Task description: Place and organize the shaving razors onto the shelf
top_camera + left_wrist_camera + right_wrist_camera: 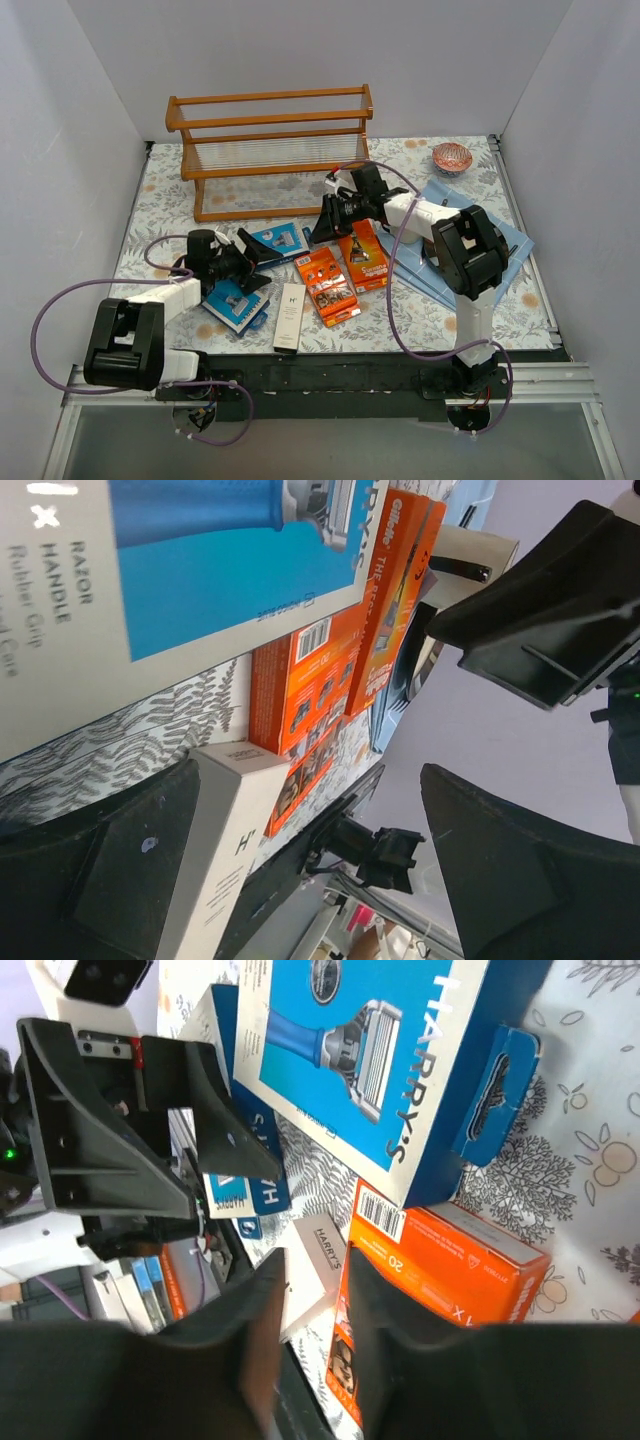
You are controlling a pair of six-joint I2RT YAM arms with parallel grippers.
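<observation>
The wooden shelf (270, 140) stands at the back with no pack on it. All razor packs lie on the table: a blue card (278, 240), a second blue card (235, 303), a white box (289, 315) and two orange packs (327, 285) (363, 257). My left gripper (258, 265) is wide open and empty between the two blue cards; its view shows the blue card (180, 570), orange packs (300, 690) and white box (225, 850). My right gripper (322, 228) is slightly open and empty, low above the far blue card (380, 1050) and an orange pack (450, 1260).
A blue cloth (430, 281) lies at the right under my right arm. A small patterned bowl (452, 157) sits at the back right. White walls close in the left, right and back. The two grippers face each other closely over the packs.
</observation>
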